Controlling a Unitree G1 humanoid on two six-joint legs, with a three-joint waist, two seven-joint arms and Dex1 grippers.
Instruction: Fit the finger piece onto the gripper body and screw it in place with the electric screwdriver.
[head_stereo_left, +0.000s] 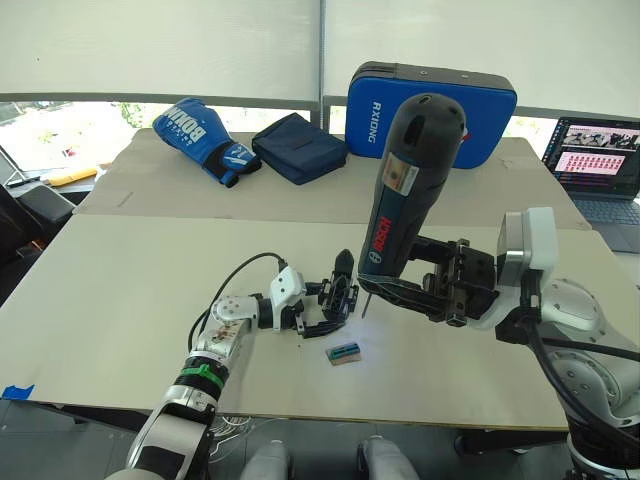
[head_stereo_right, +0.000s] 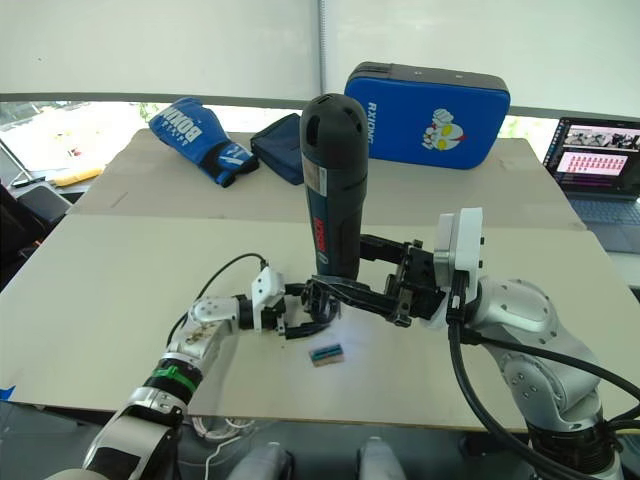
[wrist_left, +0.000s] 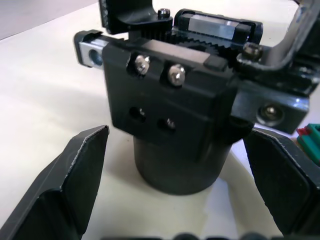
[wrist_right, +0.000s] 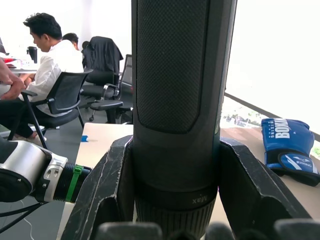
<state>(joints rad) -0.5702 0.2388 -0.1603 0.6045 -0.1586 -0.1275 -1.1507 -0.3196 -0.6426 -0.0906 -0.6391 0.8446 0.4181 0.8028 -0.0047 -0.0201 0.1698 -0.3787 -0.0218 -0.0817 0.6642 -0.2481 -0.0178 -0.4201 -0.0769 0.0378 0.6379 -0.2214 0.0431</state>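
Right claw (head_stereo_left: 425, 285), head views: its two black fingers are pressed against the lower barrel of the electric screwdriver (head_stereo_left: 405, 190), which stands nearly upright, rounded end up and red label facing the camera, its thin bit and white tip light pointing down just beside the gripper body (head_stereo_left: 340, 292). Left claw (head_stereo_left: 318, 310) lies low on the counter (head_stereo_left: 120, 300) near the front edge, its fingers spread to either side of the gripper body, whose one pointed finger sticks up. A small green-and-white part (head_stereo_left: 344, 353) lies on the counter just in front.

Left wrist view: the gripper body (wrist_left: 175, 115) stands on its round base between the spread fingers (wrist_left: 70, 185); contact cannot be told. Two silver screws (wrist_left: 157, 70) sit in its upper block.

Right wrist view: both fingers (wrist_right: 107, 190) clamp the screwdriver's textured barrel (wrist_right: 177, 100). A blue boxing glove (wrist_right: 290, 147) lies beyond; people sit at desks in the background.
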